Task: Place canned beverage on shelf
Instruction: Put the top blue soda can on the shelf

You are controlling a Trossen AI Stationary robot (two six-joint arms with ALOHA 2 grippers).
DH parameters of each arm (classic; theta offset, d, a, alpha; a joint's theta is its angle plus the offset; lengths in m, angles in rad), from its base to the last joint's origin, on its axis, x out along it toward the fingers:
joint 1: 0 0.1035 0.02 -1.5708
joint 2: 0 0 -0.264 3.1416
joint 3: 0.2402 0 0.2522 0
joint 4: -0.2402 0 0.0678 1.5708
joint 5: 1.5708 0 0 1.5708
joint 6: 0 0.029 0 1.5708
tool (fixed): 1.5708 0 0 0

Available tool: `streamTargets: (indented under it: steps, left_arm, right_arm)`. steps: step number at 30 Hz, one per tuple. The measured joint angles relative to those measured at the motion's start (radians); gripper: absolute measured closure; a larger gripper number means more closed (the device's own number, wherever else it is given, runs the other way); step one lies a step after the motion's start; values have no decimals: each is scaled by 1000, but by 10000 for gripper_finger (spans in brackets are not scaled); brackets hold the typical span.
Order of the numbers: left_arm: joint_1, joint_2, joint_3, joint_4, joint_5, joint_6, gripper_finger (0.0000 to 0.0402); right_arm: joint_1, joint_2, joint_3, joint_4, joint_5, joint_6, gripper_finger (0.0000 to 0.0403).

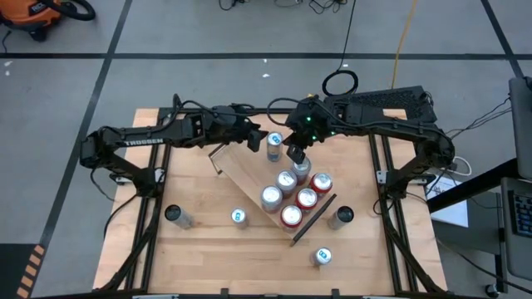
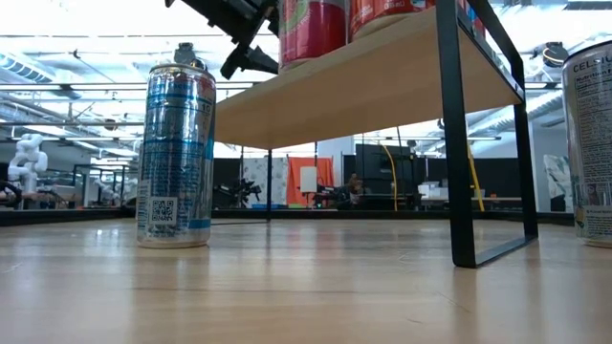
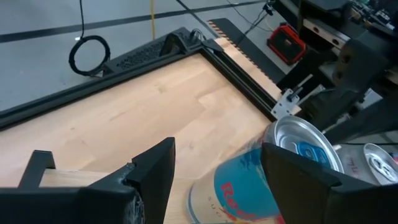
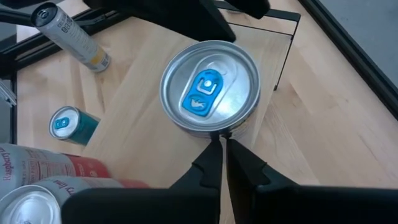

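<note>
The left claw (image 1: 259, 139) has its fingers spread beside a blue can (image 1: 274, 143) at the shelf's (image 1: 241, 174) far end. The right claw (image 1: 297, 154) is sitting pinched shut just beside that can. Six more cans are standing on the shelf, four others on the bench (image 1: 208, 257)

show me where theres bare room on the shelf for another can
Free: the shelf's end by its black rail, under the left gripper, ahead of the blue can beside it. Crowded: the other end, where the cans pack toward the other rail.
</note>
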Motion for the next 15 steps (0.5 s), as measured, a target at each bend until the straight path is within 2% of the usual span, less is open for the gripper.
streamTargets:
  steps: [15]
  left_arm:
    - [-6,-2,0,-5,26,-3,155]
  right_arm:
    - [-29,-1,0,-5,2,-26,403]
